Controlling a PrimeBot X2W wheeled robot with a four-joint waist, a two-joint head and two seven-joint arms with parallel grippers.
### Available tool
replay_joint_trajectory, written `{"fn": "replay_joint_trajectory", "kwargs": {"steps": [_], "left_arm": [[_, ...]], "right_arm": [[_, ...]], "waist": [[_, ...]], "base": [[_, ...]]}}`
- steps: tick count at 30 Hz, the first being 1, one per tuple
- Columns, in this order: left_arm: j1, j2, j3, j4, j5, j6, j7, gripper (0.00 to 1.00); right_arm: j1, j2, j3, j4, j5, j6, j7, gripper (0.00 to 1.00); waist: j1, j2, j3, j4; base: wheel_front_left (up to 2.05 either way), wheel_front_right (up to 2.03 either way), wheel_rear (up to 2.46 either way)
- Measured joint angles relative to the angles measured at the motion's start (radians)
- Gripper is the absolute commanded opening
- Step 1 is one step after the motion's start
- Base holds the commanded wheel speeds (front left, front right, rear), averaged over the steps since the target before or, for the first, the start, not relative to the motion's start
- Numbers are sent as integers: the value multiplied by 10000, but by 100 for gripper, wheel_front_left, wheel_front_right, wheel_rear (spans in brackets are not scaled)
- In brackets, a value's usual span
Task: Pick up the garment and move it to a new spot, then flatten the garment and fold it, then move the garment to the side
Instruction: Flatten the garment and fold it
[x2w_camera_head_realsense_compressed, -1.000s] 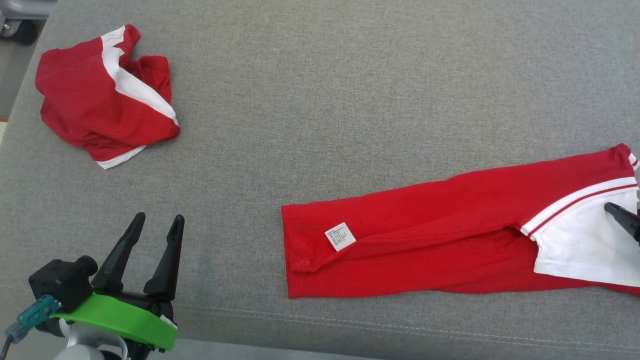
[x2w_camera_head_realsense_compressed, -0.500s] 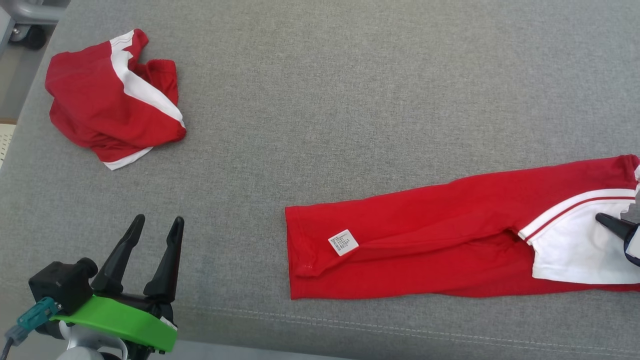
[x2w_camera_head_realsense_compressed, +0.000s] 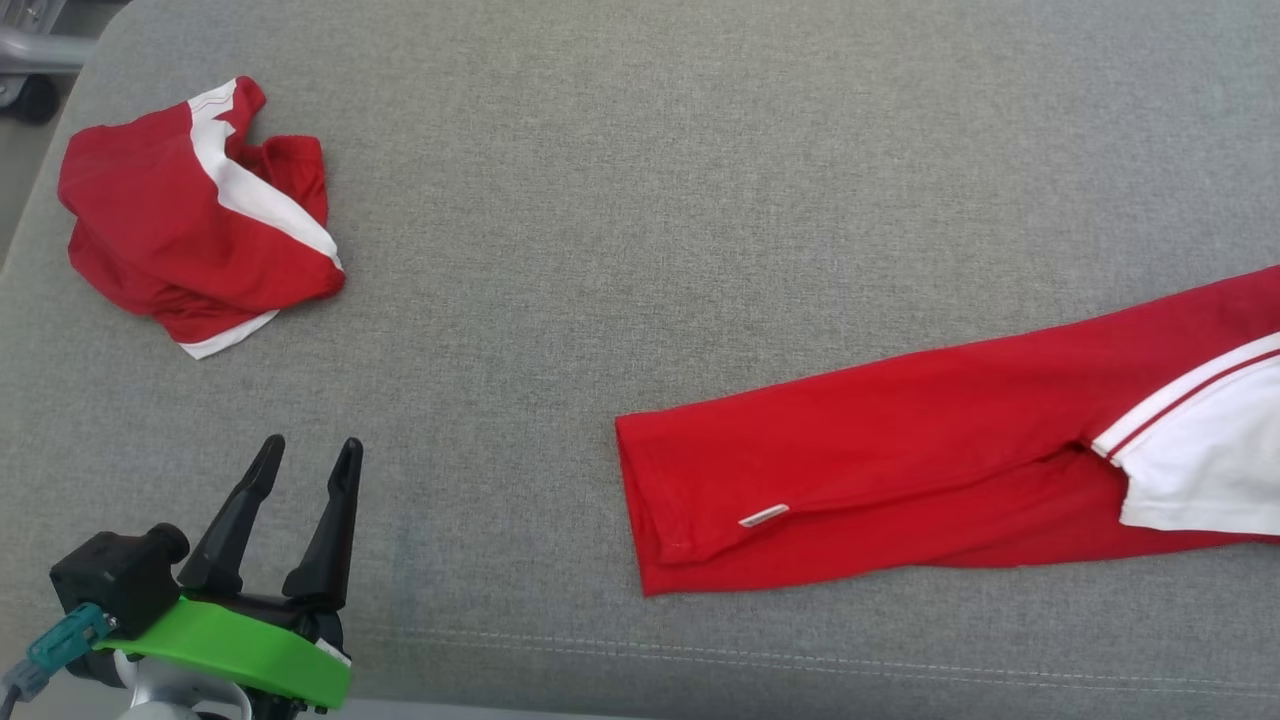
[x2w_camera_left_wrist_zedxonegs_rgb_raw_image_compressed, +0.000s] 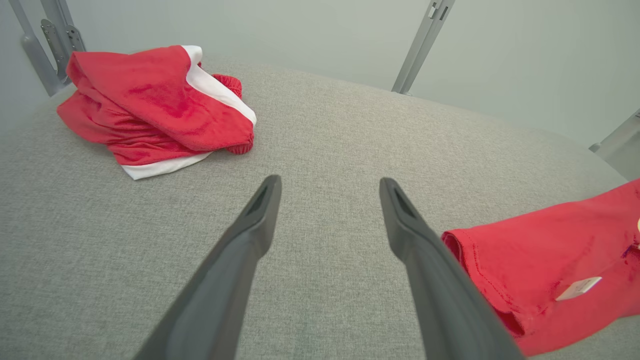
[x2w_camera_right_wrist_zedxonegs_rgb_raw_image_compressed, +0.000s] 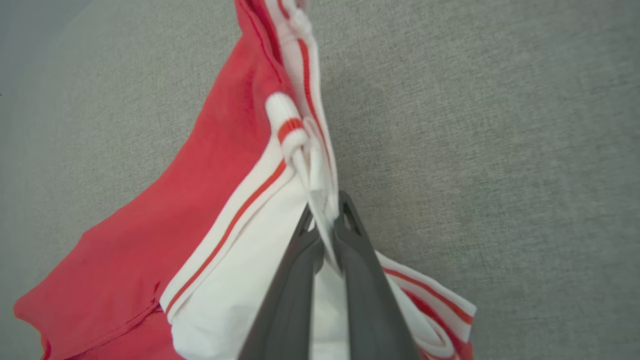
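**Two red garments, one pinched at its white end**

Nearest the robot, the left gripper (x2w_camera_head_realsense_compressed: 311, 443) hovers over the near edge of the grey padded surface (x2w_camera_head_realsense_compressed: 650, 200). Its two dark fingers are spread wide with nothing between them, and its green mount (x2w_camera_head_realsense_compressed: 230, 650) sits just below them. Just beyond runs a stitched seam (x2w_camera_head_realsense_compressed: 800, 660). Past that, on the robot's right, the garment (x2w_camera_head_realsense_compressed: 900, 440) lies stretched out long. Its red hem end points toward the middle and its white panel runs off the right edge. A small label (x2w_camera_head_realsense_compressed: 763, 515) near the hem stands almost edge-on.

The right wrist view supplies the grip itself. The right gripper (x2w_camera_right_wrist_zedxonegs_rgb_raw_image_compressed: 326, 207) is clamped tight on a bunched white fold of the garment (x2w_camera_right_wrist_zedxonegs_rgb_raw_image_compressed: 215, 165), beside the red-striped trim (the cloth is drawn up into the fingers there). The left wrist view adds the hem end of the garment (x2w_camera_left_wrist_zedxonegs_rgb_raw_image_compressed: 550, 240), off to the right of the left gripper (x2w_camera_left_wrist_zedxonegs_rgb_raw_image_compressed: 330, 181), with the label (x2w_camera_left_wrist_zedxonegs_rgb_raw_image_compressed: 577, 288) tilted up.

Farthest off, at the far left corner, a crumpled second garment (x2w_camera_head_realsense_compressed: 170, 230) of red and white sits in a heap, well apart from the first. The left wrist view sets that heap (x2w_camera_left_wrist_zedxonegs_rgb_raw_image_compressed: 150, 100) in front of metal struts (x2w_camera_left_wrist_zedxonegs_rgb_raw_image_compressed: 422, 45).

Against a second ago, the hem end has slid toward the robot's right. The label, then flat and face up, has turned on edge. The head camera has shifted a little too.
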Motion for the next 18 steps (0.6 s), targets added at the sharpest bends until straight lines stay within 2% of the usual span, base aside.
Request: {"fn": "replay_joint_trajectory", "kwargs": {"steps": [6,7,10,11,14,18], "left_arm": [[0,-79,42,0,0,2,0,100],[0,-96,40,2,0,2,0,100],[5,-111,69,17,2,2,-2,100],[5,-111,69,17,2,2,-2,100],[2,-113,19,21,109,2,0,100],[-22,-117,-192,25,291,-2,67,100]], "right_arm": [[39,-587,-474,58,301,-259,-56,0],[40,-629,-472,-109,336,-205,-35,0],[-16,-546,-173,-1175,362,276,295,0],[-16,-546,-173,-1175,362,276,295,0],[-152,-407,341,-2383,222,721,627,0],[-239,-322,884,-3795,71,809,1083,0]], "waist": [[0,0,-24,-139],[0,0,-36,-160],[0,0,-78,-237],[0,0,-78,-237],[0,0,-135,-318],[0,0,-220,-356]], "base": [[0,0,0],[0,0,0],[0,0,0],[0,0,0],[0,0,0],[0,0,0]]}}
